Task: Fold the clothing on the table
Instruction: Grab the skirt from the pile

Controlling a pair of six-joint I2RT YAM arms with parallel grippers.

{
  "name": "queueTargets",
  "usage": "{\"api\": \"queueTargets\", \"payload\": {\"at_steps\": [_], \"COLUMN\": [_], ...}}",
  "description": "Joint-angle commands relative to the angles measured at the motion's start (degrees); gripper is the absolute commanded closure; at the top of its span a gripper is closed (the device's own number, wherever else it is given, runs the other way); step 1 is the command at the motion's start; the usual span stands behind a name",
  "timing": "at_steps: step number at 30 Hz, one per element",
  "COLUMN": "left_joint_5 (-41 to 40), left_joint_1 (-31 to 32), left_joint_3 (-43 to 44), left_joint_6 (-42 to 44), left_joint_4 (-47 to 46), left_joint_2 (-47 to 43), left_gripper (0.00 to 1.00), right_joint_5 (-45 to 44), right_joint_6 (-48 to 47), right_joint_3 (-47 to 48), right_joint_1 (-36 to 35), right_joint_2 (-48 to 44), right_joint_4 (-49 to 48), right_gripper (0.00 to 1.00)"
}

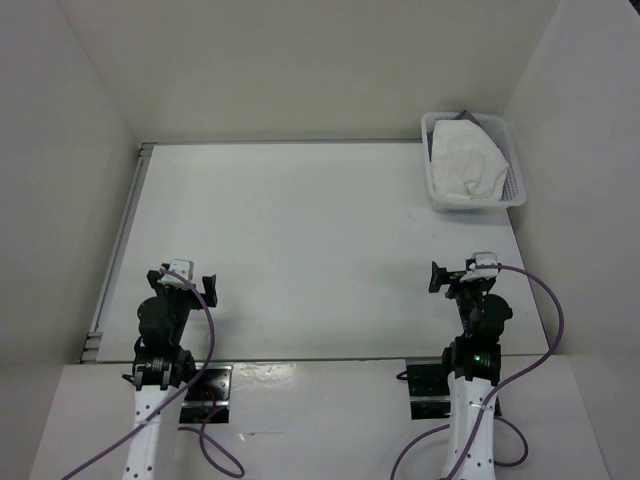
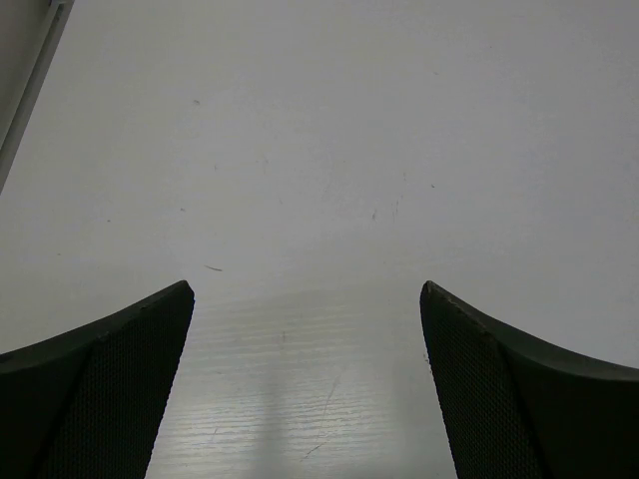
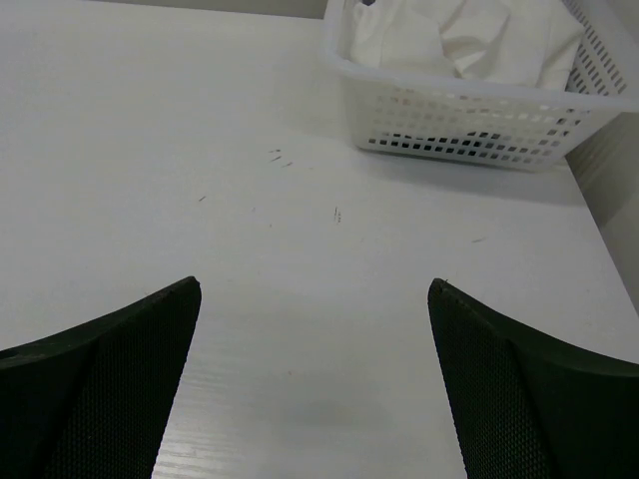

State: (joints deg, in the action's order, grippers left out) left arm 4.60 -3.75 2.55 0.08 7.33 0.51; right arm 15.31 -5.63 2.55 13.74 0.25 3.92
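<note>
The clothing (image 1: 466, 160) is a crumpled white bundle lying in a white mesh basket (image 1: 440, 185) at the table's far right corner. The right wrist view shows the same clothing (image 3: 469, 40) above the basket wall (image 3: 469, 125). My left gripper (image 1: 185, 277) hovers over the table (image 1: 300, 220) near its front left, open, and its wrist view shows only bare tabletop between the left gripper's (image 2: 307, 289) fingers. Near the front right, my right gripper (image 1: 455, 276) is open too. The right gripper (image 3: 315, 284) points toward the basket from well short of it.
A metal rail (image 1: 120, 240) runs along the table's left edge, and the rail (image 2: 30, 90) also shows in the left wrist view. White walls enclose the table on three sides. Something dark (image 1: 468, 114) shows at the basket's back rim, under the white cloth.
</note>
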Motion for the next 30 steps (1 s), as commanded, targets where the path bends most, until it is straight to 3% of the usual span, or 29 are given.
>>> {"api": "queueTargets", "payload": {"at_steps": [1,10,12,14,16,21,23,24,26,27,28,30], "left_joint_5": [-0.47,0.49,4.43,4.63,3.23,-2.39,-7.03,-8.89,-12.49,-15.73,-16.37,-18.13], "left_joint_1": [0.23,0.23,0.23,0.23,0.23,0.23,0.23,0.23,0.23,0.23,0.23,0.23], "left_joint_3": [-2.37,-2.37,-0.28,2.19,5.95,17.64,23.88,31.04,39.16,47.90,52.69,62.09], "left_joint_6": [0.54,0.54,3.95,1.43,-1.03,3.52,6.15,6.77,6.78,5.91,5.90,2.92], "left_joint_4": [-1.71,-1.71,-1.71,-1.71,-4.08,-2.60,-0.84,1.35,3.90,7.48,9.70,17.34], "left_joint_2": [-7.90,-7.90,-7.90,-7.90,-7.90,-3.35,6.74,16.27,26.94,32.22,42.36,51.82], "left_gripper": [0.00,0.00,0.00,0.00,0.00,0.00,0.00,0.00,0.00,0.00,0.00,0.00], "right_joint_5": [-0.81,-0.28,1.90,5.69,2.12,-6.24,-8.35,-9.24,-10.64,-10.65,-10.65,-10.65], "right_joint_6": [0.00,0.00,-1.57,-4.29,-0.02,-5.89,-7.19,-6.68,-6.68,-5.72,-5.71,-5.71], "right_joint_3": [-2.90,-2.90,-0.72,1.66,5.70,15.53,19.40,20.47,24.15,25.56,27.23,33.73], "right_joint_1": [-0.47,-0.47,-0.47,0.15,0.15,0.68,0.68,0.68,1.20,1.20,1.20,1.20], "right_joint_2": [-4.73,-4.73,-4.73,-4.73,-4.73,-4.73,-3.25,-0.72,3.42,5.96,12.08,19.14], "right_joint_4": [-0.58,-0.58,-0.58,-1.63,-4.17,-4.03,-1.21,0.80,2.92,3.72,5.72,8.54], "right_gripper": [0.02,0.02,0.02,0.02,0.02,0.02,0.02,0.02,0.02,0.02,0.02,0.02]}}
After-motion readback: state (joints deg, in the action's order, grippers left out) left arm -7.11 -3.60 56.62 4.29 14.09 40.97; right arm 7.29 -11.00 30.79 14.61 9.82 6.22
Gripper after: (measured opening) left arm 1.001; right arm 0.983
